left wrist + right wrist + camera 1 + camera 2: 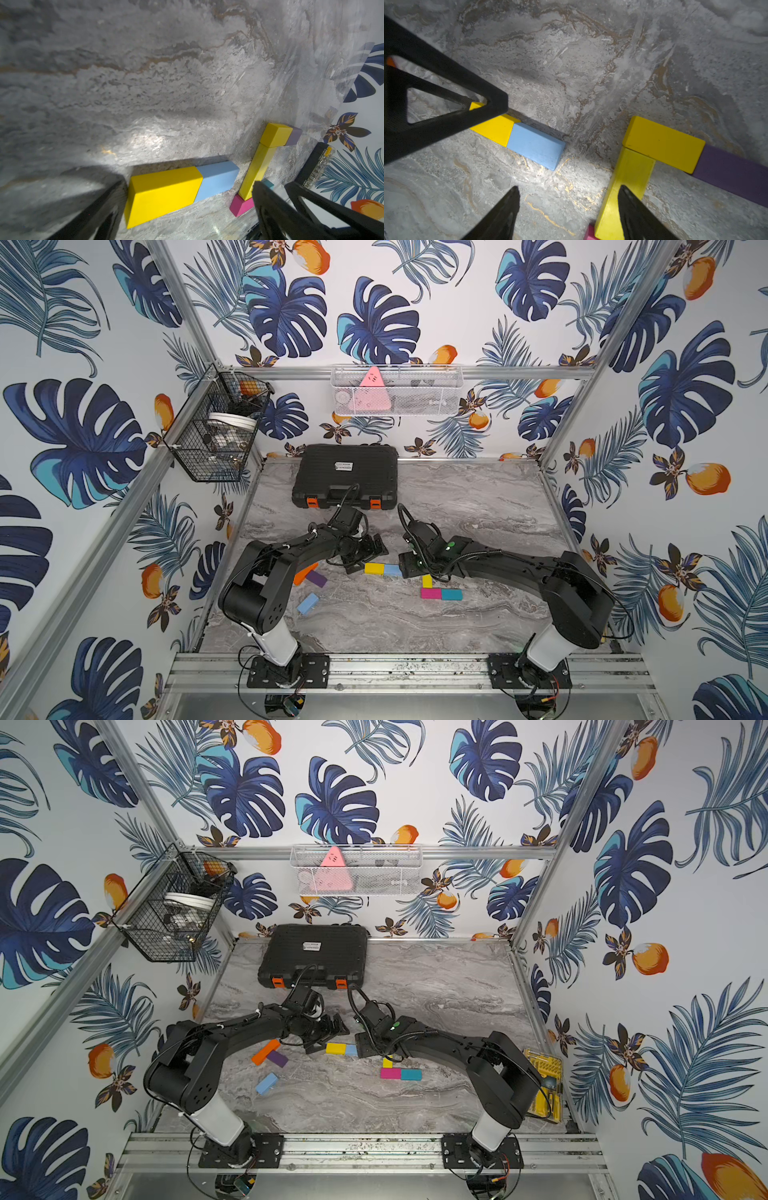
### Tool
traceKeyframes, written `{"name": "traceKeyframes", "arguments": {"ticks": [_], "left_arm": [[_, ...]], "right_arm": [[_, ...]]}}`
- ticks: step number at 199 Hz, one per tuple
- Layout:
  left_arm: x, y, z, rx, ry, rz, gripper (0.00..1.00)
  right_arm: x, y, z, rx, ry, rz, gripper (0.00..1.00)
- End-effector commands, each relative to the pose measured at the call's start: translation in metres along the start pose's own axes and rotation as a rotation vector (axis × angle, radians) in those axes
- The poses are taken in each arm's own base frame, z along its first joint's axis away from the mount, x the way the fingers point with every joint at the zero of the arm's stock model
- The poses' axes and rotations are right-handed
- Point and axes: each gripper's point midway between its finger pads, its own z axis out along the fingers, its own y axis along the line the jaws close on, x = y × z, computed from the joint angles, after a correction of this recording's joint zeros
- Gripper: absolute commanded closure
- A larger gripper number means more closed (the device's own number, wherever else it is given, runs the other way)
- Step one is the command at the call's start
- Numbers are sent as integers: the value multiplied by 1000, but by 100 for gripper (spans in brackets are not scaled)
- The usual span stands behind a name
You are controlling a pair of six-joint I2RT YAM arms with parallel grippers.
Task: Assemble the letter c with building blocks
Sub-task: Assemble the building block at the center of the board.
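Counter point(478, 510) carries a yellow block point(373, 568) butted end to end against a light blue block point(392, 570), near the widely spread left fingers point(99, 209) (nothing pinched). The right fingers point(506, 209) stand apart over bare counter, one tip overlapping a long yellow block point(631, 166) that meets a magenta block point(430, 593) joined to a teal block point(451, 594).

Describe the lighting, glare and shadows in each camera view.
Left wrist view: a bright glare patch on the marble tabletop beside the yellow block that abuts the light blue block; corners dark. Right wrist view: light pools near that light blue block, with shadow along one edge. Both top views: evenly lit, slightly soft.
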Motion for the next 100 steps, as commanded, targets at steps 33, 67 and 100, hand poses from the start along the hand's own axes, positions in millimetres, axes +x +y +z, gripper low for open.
{"name": "traceKeyframes", "arguments": {"ticks": [33, 67, 100], "left_arm": [[7, 8, 2, -48, 4, -18, 1], [11, 7, 3, -54, 7, -12, 1], [14, 8, 4, -60, 10, -13, 1]], "right_arm": [[0, -2, -2, -12, -11, 26, 24], [0, -4, -2, -12, -12, 31, 24], [-1, -4, -3, -15, -15, 33, 23]]}}
